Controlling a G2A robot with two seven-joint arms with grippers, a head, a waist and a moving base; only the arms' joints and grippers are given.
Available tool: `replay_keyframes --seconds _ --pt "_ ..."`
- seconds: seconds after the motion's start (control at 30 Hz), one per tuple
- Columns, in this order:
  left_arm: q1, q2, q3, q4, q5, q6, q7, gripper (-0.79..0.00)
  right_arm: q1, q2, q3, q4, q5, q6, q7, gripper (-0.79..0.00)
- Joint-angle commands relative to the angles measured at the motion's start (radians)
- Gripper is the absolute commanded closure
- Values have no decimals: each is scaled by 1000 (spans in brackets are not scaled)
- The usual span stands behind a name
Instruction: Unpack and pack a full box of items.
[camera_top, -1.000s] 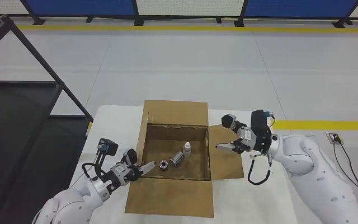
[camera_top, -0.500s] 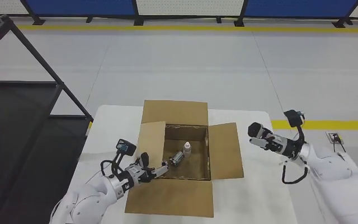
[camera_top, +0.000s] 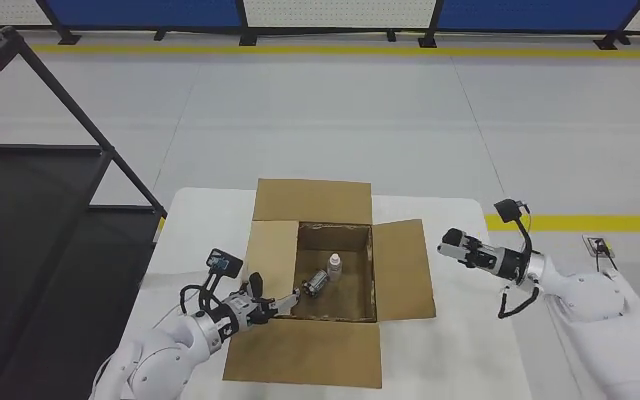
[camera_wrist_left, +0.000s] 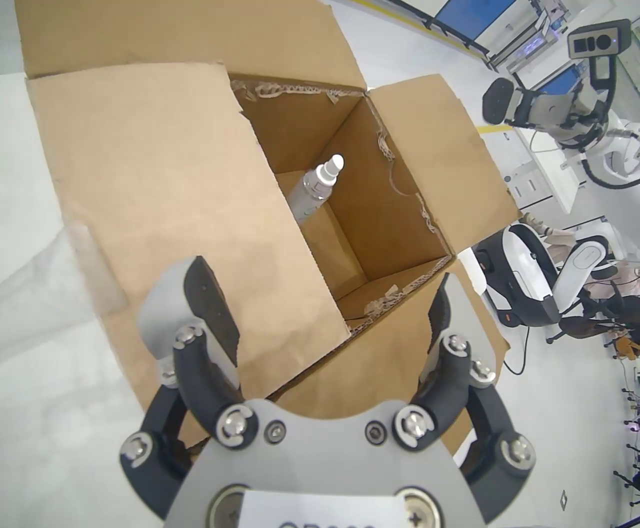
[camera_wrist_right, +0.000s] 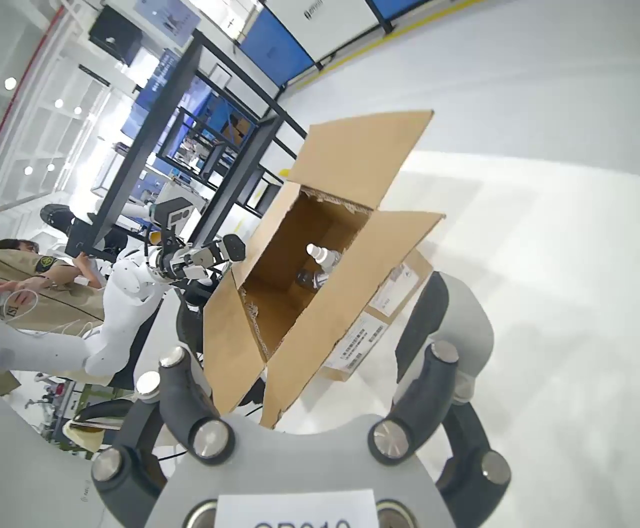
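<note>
A: Where is the box (camera_top: 315, 360)?
B: On the table (camera_top: 450, 350), flaps open, a bottle (camera_top: 335, 265) standing inside.
A: The fingers?
B: Left gripper (camera_wrist_left: 320, 285) spread wide at the box's near edge, grasping nothing. Right gripper (camera_top: 447, 243) apparently spread too, well apart.

The label (camera_wrist_right: 361, 345) on the box (camera_wrist_right: 357, 150) is illegible.

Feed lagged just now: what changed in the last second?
The right pincer drew back rightward from the brown cardboard box's right flap, which stayed open; the left pincer moved in as the left flap tipped inward. The small white-capped bottle inside stayed put.
</note>
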Motion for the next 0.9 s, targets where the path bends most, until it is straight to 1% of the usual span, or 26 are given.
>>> replay_keyframes --seconds 0.0,0.17,0.33,0.47,0.53,0.6,0.7,0.87 --pt "2 1 3 3 4 4 6 -785 32 -3 -27 23 21 61 90 -785" --pt "-4 1 16 19 10 9 11 -785 100 -24 -101 71 112 93 227 -785" --pt "-21 2 27 37 10 12 9 -785 143 -44 -152 94 220 47 340 -785" --pt "-24 3 30 42 6 12 10 -785 157 -52 -187 61 322 68 361 -785" --pt "-24 4 29 42 5 10 11 -785 167 -58 -203 50 404 92 385 -785" --pt "-20 5 28 40 2 8 14 -785 192 -66 -221 59 441 107 400 -785" --pt "-15 7 23 37 0 3 20 -785 228 -89 -271 75 502 116 408 -785" --pt "3 11 9 32 -9 -8 35 -785 292 -135 -367 99 535 107 400 -785"
